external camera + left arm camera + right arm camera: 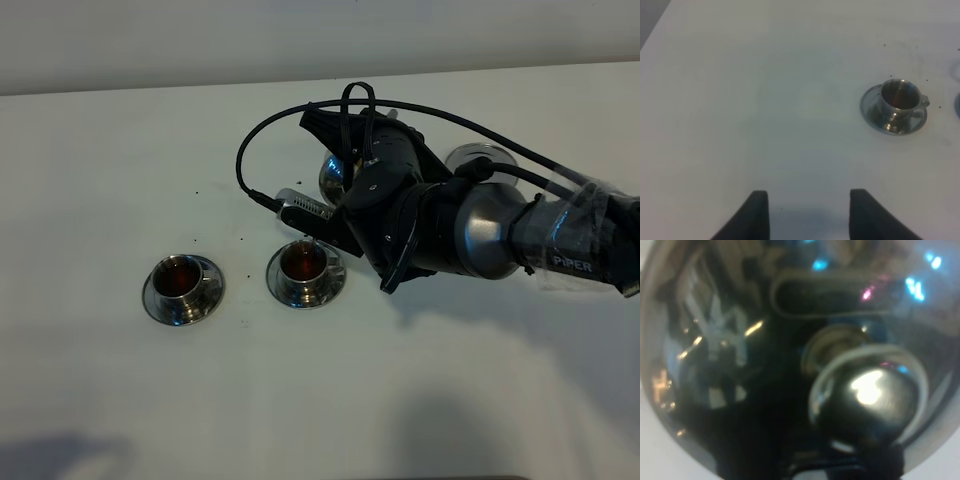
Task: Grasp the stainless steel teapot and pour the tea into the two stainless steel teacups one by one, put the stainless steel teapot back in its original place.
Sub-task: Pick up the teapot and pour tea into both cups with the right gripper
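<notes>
Steel teapot [334, 177] near teacup [303, 263], wide white table [420, 400]

The right arm [490, 235] reaches in from 3 o'clock toward centre, wrist rolled over, its tool hidden beneath but carrying the stainless steel teapot [333, 178], while the left tool [809, 200] hangs with fingers parted.

The tabletop [120, 150] shows two teacups, a left cup [183, 277] at eight o'clock and a right cup [303, 264] near centre, two saucers [157, 300] [330, 288], one teapot [333, 178], one coaster disc [478, 158].
</notes>
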Robot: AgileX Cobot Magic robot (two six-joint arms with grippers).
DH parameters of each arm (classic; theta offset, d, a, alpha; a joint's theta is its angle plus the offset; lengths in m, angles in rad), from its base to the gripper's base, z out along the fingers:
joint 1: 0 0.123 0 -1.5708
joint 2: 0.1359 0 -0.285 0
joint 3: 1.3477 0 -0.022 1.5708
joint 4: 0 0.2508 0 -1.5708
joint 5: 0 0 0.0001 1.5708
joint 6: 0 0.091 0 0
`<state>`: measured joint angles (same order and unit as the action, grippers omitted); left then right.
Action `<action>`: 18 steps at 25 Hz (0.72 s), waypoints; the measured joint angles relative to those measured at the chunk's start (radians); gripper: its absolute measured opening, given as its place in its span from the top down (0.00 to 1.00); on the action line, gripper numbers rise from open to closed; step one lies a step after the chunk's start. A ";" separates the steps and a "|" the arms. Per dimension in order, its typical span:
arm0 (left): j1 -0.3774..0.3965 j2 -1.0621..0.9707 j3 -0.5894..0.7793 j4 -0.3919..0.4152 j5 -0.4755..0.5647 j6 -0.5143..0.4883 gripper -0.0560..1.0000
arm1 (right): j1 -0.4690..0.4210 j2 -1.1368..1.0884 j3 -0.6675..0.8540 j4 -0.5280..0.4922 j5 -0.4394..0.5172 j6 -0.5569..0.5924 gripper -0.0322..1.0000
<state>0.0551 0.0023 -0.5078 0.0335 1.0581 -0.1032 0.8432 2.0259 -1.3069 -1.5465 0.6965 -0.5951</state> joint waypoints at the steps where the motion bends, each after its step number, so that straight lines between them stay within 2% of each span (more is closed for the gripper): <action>1: 0.000 0.000 0.000 0.000 0.000 0.000 0.56 | 0.003 0.000 0.000 0.000 0.003 0.000 0.80; 18: 0.000 0.000 0.000 0.000 0.000 -0.001 0.56 | 0.008 0.000 0.000 -0.014 0.012 0.000 0.80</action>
<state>0.0551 0.0023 -0.5078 0.0335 1.0583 -0.1042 0.8516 2.0259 -1.3069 -1.5601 0.7082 -0.5951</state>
